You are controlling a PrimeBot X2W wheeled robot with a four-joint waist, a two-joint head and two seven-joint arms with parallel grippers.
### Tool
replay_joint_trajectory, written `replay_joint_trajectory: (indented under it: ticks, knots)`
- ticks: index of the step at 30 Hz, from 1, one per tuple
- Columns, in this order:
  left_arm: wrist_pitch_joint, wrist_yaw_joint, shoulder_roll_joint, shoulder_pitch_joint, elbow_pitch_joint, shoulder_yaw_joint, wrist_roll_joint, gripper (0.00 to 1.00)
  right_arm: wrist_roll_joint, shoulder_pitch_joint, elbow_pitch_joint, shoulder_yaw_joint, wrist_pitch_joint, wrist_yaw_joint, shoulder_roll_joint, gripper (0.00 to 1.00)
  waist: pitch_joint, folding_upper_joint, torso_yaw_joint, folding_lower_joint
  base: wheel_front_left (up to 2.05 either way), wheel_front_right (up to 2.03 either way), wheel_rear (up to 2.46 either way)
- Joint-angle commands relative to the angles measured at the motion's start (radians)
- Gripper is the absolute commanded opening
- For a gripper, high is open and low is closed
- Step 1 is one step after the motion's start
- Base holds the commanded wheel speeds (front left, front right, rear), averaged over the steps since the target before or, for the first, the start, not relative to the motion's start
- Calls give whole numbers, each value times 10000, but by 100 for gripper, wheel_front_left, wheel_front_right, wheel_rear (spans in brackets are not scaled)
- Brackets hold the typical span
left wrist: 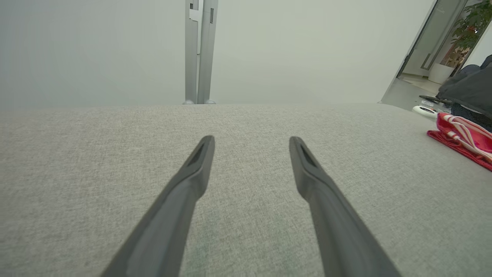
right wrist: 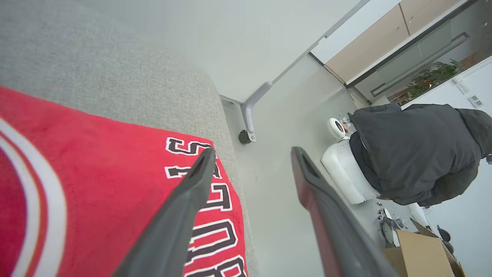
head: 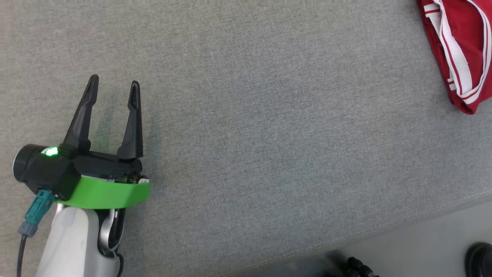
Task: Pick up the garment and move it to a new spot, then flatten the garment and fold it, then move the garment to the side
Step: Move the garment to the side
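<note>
You work over a broad grey surface (head: 246,134) that takes up most of the head view. The garment (head: 461,50), red with white stripes, lies folded at the upper right of that frame, close to the surface's right edge. In the right wrist view its lettered panel sits at lower left, with the surface's corner and the floor (right wrist: 284,184) just beyond it. By the look of it the last step, setting the garment aside, is about done, and what remains for you is a clean getaway.

Your left gripper (head: 113,80) is moving at the left of the head view, jaws wide with nothing in them, well apart from the garment. Keep it clear.

Your right gripper (right wrist: 252,151) hangs above the garment's lettered edge, jaws wide with nothing between them. One finger (right wrist: 184,207) overlies the cloth; whether it touches I cannot tell. So lift straight up off the fabric before you swing away. A sideways pull could snag the top layer and spoil the fold, or nudge the garment over the edge.
</note>
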Motion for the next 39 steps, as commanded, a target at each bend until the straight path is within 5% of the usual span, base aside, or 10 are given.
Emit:
replay_joint_trajectory:
  ticks: [1, 9, 18, 27, 39]
  knots:
    - [11, -27, -68, 122, 55, 107, -160, 100, 41, 258, -173, -177, -257, -18, 228, 100, -380, -1, 177, -1, 0, 0, 0]
    - [11, -27, -581, 531, 497, 515, -136, 100, 1210, 1948, -1642, -661, -1002, -16, 1884, 100, -1748, -1, 643, -1, 0, 0, 0]
    - [11, -27, -985, 1197, 1090, 1031, 30, 100, 2527, 4916, -4439, -75, -556, -16, 3361, 100, -3287, -1, 1142, -1, 0, 0, 0]
    - [11, -27, -1194, 1775, 2130, 1207, -100, 100, 3412, 6762, -5985, 932, 172, -15, 3863, 100, -4536, -1, 1727, -1, 0, 0, 0]
    - [11, -27, -1249, 2654, 2602, 1434, -99, 100, 3974, 7846, -5695, 1656, 37, -15, 4334, 100, -5290, -1, 2030, -1, 0, 0, 0]
